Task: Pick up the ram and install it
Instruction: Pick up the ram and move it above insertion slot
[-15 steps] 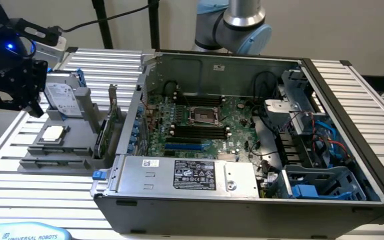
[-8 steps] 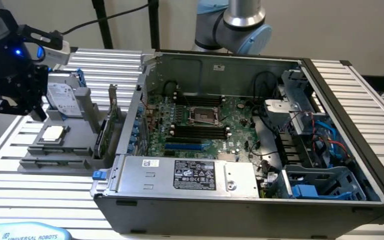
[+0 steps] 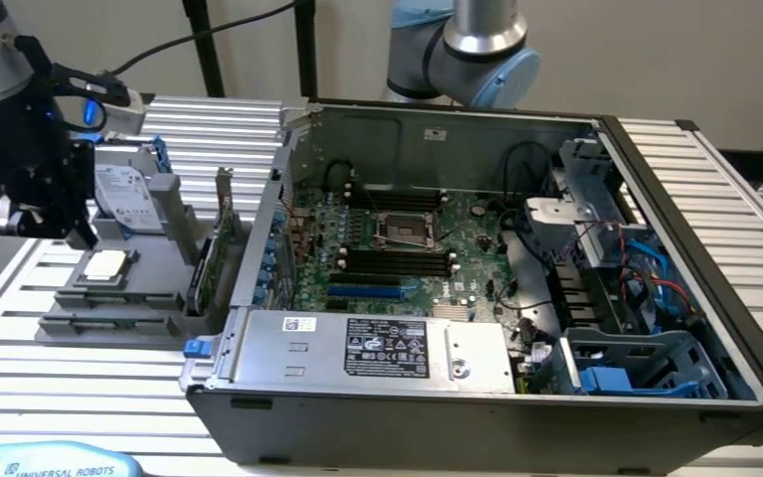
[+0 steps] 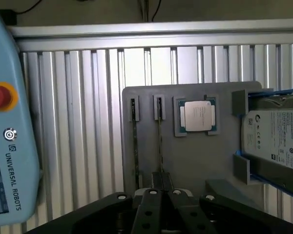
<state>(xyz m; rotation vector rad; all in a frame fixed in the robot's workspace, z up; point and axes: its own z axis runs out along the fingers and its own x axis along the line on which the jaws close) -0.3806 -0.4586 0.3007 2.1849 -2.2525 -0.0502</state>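
Now | claw [image 4: 161, 194] pinched narrow above ram [image 4: 160, 141] | ram's near end hidden, not touching

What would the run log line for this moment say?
tool: shut, nothing held, above holder | ram: on edge in holder slot, not yet picked | PC case: open

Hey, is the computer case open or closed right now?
Open: the computer case has no side panel on, and the motherboard inside is plainly exposed.
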